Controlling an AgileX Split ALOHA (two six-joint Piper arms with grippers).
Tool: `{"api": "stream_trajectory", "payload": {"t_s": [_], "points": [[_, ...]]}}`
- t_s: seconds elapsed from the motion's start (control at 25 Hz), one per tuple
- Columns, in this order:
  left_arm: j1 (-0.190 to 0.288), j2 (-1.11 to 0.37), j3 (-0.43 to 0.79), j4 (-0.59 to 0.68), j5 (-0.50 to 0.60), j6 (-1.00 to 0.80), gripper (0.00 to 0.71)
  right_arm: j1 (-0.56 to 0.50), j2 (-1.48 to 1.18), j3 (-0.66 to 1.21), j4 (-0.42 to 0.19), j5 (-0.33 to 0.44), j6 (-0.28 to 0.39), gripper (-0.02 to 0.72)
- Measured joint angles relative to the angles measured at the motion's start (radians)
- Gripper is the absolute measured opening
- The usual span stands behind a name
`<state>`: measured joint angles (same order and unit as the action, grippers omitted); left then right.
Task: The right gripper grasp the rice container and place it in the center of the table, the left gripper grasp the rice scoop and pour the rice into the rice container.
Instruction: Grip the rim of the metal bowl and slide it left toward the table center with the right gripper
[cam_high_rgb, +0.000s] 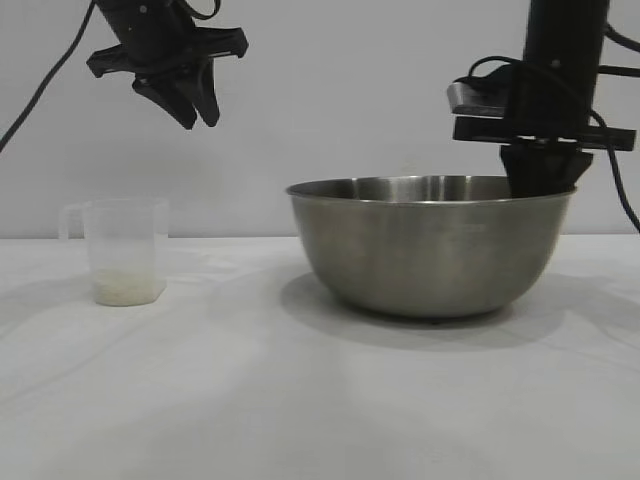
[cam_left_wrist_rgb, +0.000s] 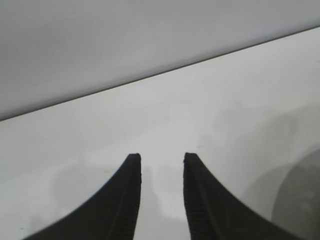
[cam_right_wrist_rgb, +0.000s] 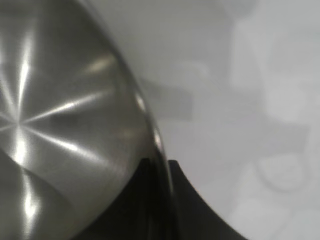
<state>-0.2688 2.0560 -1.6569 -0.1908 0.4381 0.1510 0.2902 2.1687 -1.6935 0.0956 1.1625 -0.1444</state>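
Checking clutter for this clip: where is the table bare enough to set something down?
Bare table runs across the front and between the rice scoop and the rice container. It is crowded at the container's far-right rim, where the right gripper clamps. The left gripper hangs above the scoop.

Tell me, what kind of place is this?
Probably a robot test bench, not a kitchen: a bare white table against a plain wall, the left gripper hanging above a rice scoop, the right gripper clamped on a steel bowl's rim.

The right gripper (cam_right_wrist_rgb: 159, 167) points straight down, fingers pinched together. The left gripper (cam_high_rgb: 197, 112) hangs raised, tilted downward, fingers slightly parted.
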Motion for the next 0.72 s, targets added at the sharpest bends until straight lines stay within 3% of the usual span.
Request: {"api": "stream_trajectory", "payload": {"t_s": [0.32,0.36,0.48,0.64,0.72], "points": [[0.0,0.0,0.0,0.003,0.0,0.0,0.179,0.138,-0.004,0.017,-0.011,0.036,-0.002,0.0],[0.0,0.0,0.0,0.003,0.0,0.0,0.179,0.146,-0.004,0.017,-0.011,0.036,-0.002,0.062],[0.0,0.0,0.0,0.003,0.0,0.0,0.179,0.157,-0.004,0.021,-0.03,0.042,-0.002,0.062],[0.0,-0.002,0.0,0.003,0.0,0.0,0.179,0.159,-0.05,0.03,-0.04,0.051,-0.002,0.244],[0.0,-0.002,0.0,0.003,0.0,0.0,0.179,0.159,-0.106,0.03,-0.019,0.051,-0.002,0.296]]}}
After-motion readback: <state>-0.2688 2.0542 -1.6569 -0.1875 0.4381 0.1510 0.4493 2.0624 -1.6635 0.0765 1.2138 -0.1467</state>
